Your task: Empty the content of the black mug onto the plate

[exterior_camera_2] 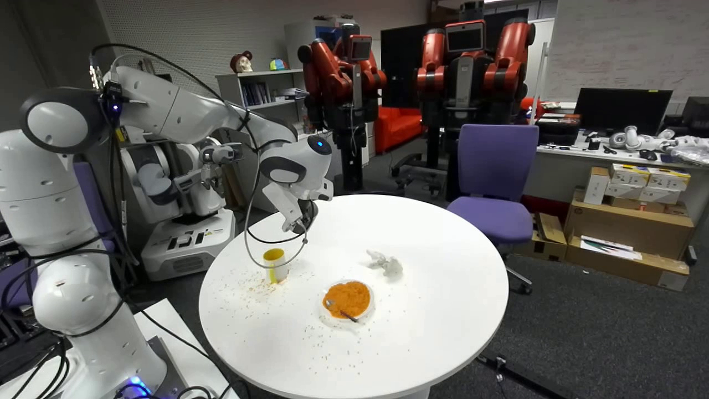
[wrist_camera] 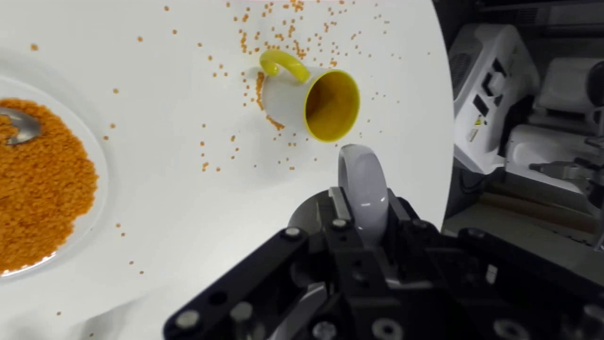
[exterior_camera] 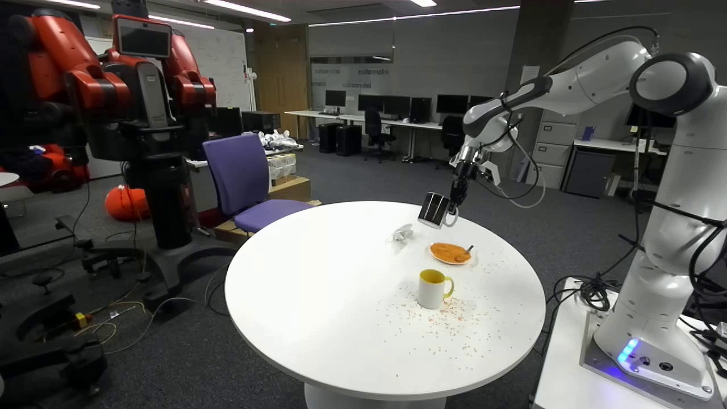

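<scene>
The black mug [exterior_camera: 433, 210] hangs tilted above the far side of the round table, clear of the surface. My gripper [wrist_camera: 368, 204] is shut on its white handle [wrist_camera: 361, 172], which stands between the two fingers. Part of the mug's body [wrist_camera: 302, 212] shows behind the fingers in the wrist view; its inside is hidden, and I cannot tell which way the mouth faces. In an exterior view the arm and gripper [exterior_camera_2: 299, 226] mostly cover the mug. The plate [wrist_camera: 98, 153] has a white rim and is heaped with orange grains; the mug is not over it.
An upright white mug with yellow inside and handle [exterior_camera: 431, 289] stands on the table [exterior_camera: 318, 295], loose orange grains scattered around it. A spoon [wrist_camera: 22, 126] lies in the plate's grains. Beside the plate is a crumpled whitish object [exterior_camera_2: 388, 265]. A purple chair [exterior_camera_2: 493, 213] stands near the table edge.
</scene>
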### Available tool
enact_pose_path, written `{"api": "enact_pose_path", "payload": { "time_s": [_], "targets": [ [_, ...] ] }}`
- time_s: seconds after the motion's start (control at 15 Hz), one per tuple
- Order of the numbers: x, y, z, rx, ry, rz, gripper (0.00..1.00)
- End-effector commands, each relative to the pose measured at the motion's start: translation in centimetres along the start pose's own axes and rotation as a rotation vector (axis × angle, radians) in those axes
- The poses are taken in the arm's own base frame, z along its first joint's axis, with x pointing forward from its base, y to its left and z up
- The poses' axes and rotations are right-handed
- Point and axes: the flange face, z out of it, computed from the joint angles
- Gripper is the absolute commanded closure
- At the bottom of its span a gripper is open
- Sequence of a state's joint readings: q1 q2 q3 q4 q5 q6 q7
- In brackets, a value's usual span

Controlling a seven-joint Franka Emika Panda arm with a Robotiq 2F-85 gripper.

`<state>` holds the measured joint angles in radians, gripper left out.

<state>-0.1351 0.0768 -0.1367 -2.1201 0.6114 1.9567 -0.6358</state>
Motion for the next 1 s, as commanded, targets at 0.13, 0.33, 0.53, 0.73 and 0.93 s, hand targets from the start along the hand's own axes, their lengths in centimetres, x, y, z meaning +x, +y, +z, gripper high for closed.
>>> {"api": "enact_pose_path", "payload": {
  "time_s": [0.13, 0.33, 0.53, 0.73, 0.93],
  "targets": [
    [-0.4, -1.0, 1.9, -0.242, -0.032, -0.028, 0.95],
    [-0.4, -0.2, 3.5, -0.360, -0.109, -0.035, 0.95],
    [-0.5, 0.9, 5.1, -0.469, -0.176, -0.046, 0.95],
    [-0.4, 2.0, 6.8, -0.521, -0.184, -0.069, 0.95],
    [0.1, 3.2, 9.0, -0.526, -0.156, -0.092, 0.95]
  ]
}}
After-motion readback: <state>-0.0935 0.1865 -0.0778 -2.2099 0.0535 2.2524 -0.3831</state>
